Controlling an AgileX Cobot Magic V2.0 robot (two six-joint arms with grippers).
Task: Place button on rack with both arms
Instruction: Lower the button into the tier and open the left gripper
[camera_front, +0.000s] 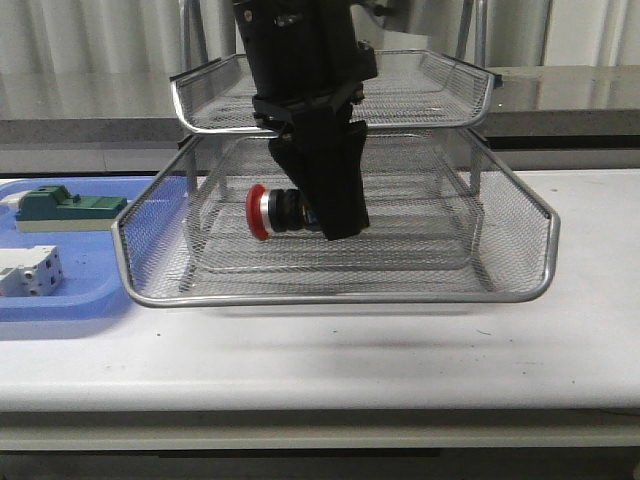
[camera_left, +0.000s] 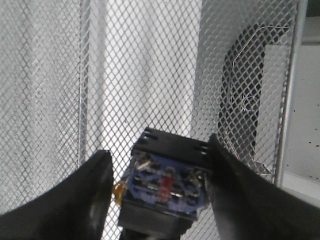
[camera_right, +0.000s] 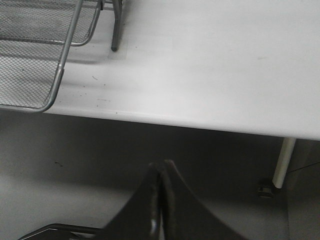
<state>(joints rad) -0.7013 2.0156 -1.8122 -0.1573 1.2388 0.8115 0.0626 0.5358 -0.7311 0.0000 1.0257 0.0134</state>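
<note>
The white bench (camera_front: 560, 350) fills the lower half of the front frame, and standing on it at centre is the tiered silver wire-mesh rack (camera_front: 500, 215), its lowest tray widest and nearest the camera. At far left lies a flat blue plastic tray (camera_front: 95, 290) carrying a green-topped block (camera_front: 60, 205) and a white terminal block (camera_front: 30, 270).

From the top centre a bulky black left arm (camera_front: 300, 50) reaches down between the tiers, and its end effector (camera_front: 318, 213) sits inside the lowest tray's space. It has hold of the small push-button switch with red mushroom cap (camera_front: 270, 211); in the left wrist view the two black fingers (camera_left: 85, 195) bracket the blue rear block, spread just enough to span the body.

What matters is the lie of the button: its long axis runs level, red cap pointing toward frame left, rear tucked behind the fingers. It seems to hang just above the mesh floor, though contact cannot be judged. My guess is that lowering and letting go remains.

The right end effector (camera_right: 161, 200) has its fingers pressed together on nothing, out past the bench edge, well apart from the button, so the left arm is far nearer.
</note>
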